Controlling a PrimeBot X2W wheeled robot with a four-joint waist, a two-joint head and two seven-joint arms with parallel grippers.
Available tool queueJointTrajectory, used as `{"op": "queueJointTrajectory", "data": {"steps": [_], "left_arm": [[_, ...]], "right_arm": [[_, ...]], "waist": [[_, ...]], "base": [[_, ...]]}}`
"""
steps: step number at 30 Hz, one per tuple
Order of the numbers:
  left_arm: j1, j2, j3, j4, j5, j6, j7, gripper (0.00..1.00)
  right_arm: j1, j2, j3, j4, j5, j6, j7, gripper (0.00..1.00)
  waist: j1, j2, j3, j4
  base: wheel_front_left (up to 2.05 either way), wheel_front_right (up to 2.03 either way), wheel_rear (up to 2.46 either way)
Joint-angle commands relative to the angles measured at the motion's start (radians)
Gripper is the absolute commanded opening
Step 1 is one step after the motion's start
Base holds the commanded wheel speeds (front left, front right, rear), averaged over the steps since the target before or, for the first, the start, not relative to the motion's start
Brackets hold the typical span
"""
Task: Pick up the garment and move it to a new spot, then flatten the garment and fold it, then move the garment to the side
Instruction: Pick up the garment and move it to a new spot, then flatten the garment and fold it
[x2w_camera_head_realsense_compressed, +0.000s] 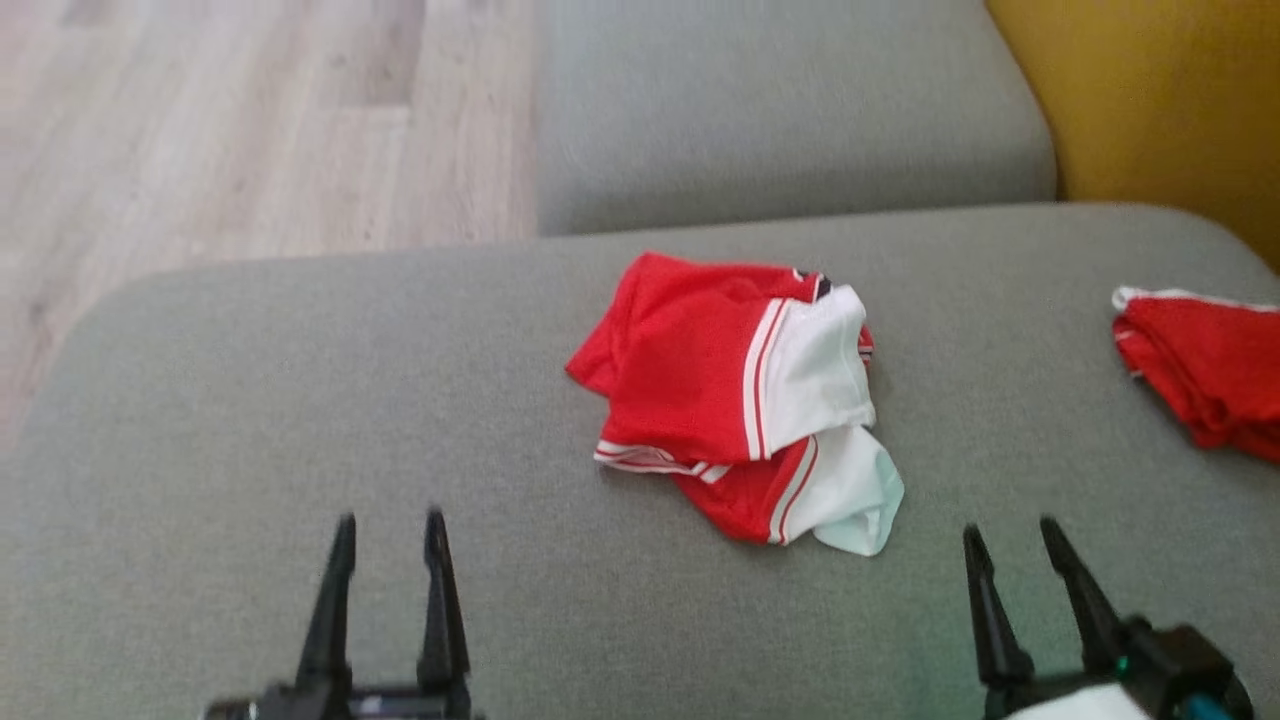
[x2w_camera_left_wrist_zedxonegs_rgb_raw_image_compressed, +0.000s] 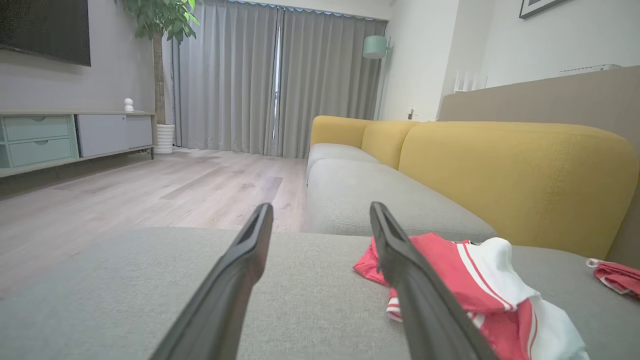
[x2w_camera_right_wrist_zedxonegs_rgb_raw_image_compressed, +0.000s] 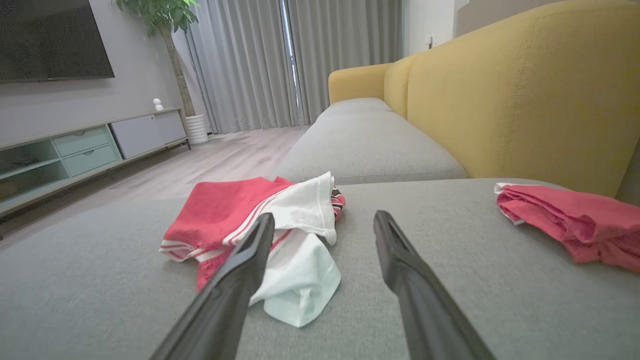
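I count two garments on the grey fabric sofa cushion (x2w_camera_head_realsense_compressed: 250, 400). The crumpled red-and-white fabric garment (x2w_camera_head_realsense_compressed: 735, 400) lies near the cushion's middle, and a bunched red cloth garment (x2w_camera_head_realsense_compressed: 1200, 375) sits well apart at the right edge. My left gripper (x2w_camera_head_realsense_compressed: 390, 518) and right gripper (x2w_camera_head_realsense_compressed: 1010, 526) hover low over the near cushion. Both point forward with fingers spread, gripping nothing and flanking the red-and-white piece.

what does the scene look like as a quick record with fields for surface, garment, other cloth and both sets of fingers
surface: grey sofa seat
garment: red and white garment, bunched, lying mid-seat, not held
other cloth: red cloth to the right, apart from it
left fingers: open, empty, left of the garment
right fingers: open, empty, near its white end
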Motion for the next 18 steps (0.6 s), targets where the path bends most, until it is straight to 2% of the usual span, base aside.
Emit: {"op": "queueJointTrajectory", "data": {"steps": [1,8,18], "left_arm": [[0.007,-0.015,0.037,-0.043,0.016,-0.003,-0.009,1.00],[0.083,-0.023,0.046,-0.052,0.044,-0.020,-0.009,1.00],[0.093,-0.029,0.062,-0.052,0.070,-0.036,-0.009,1.00]], "right_arm": [[-0.013,0.001,0.013,-0.027,-0.008,0.007,-0.009,1.00],[0.014,0.010,0.009,-0.030,-0.011,0.007,-0.009,1.00],[0.022,0.016,0.012,-0.036,-0.015,0.007,-0.009,1.00]], "waist": [[0.0002,-0.0001,-0.024,0.017],[0.0002,-0.0001,-0.040,0.021],[0.0002,-0.0001,-0.043,0.021]], "base": [[0.00,0.00,0.00],[0.00,0.00,0.00],[0.00,0.00,0.00]]}}
